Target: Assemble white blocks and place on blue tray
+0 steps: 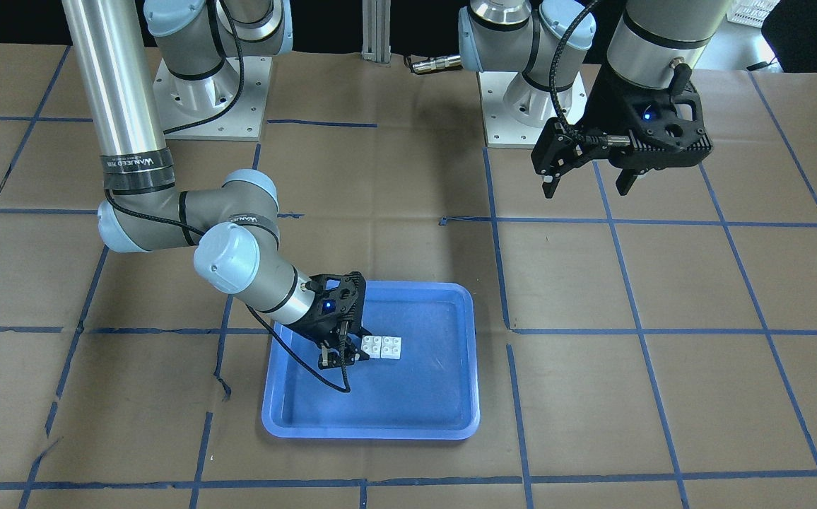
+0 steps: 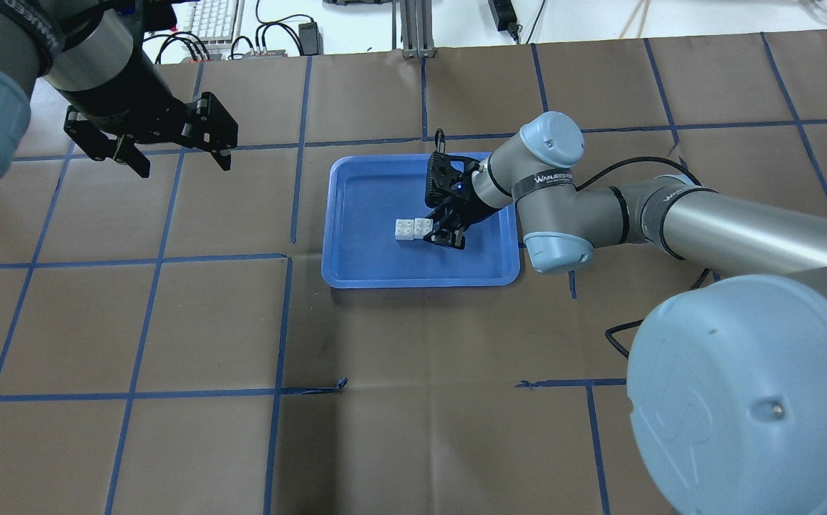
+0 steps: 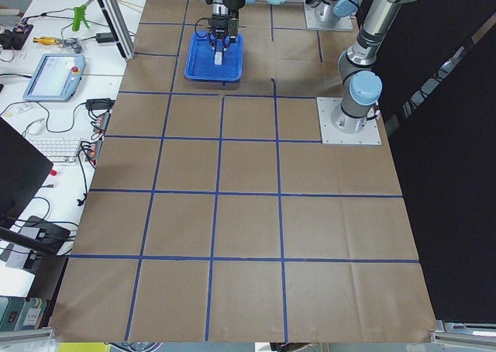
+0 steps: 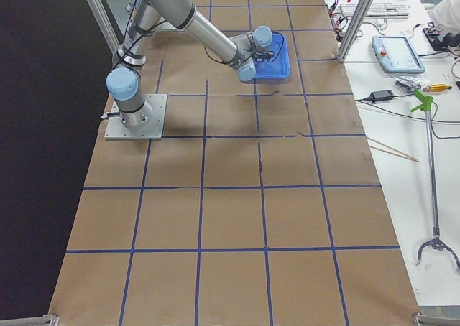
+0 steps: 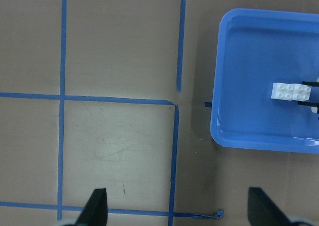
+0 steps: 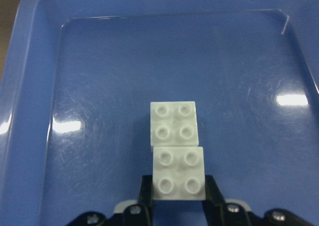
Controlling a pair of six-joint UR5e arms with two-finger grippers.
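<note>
**Brick pair lies straight out from the right gripper**

At far left the left gripper [image 2: 183, 163] hangs above the paper-covered table [image 2: 206, 322], spread wide and empty, well apart from the blue tray [image 2: 356, 273]. Near the middle of the tray's floor sit the white blocks [image 2: 413, 229], studs up and touching side by side. Their long axis runs straight away from the right gripper [image 2: 444, 238], whose fingers pinch the nearer brick's flanks. The floor is flat and smooth, with the rim well off on every side.

Blue tape lines [image 5: 64, 37] grid brown paper [image 2: 413, 343]; probably a keyboard [image 2: 217, 20] beyond.
</note>
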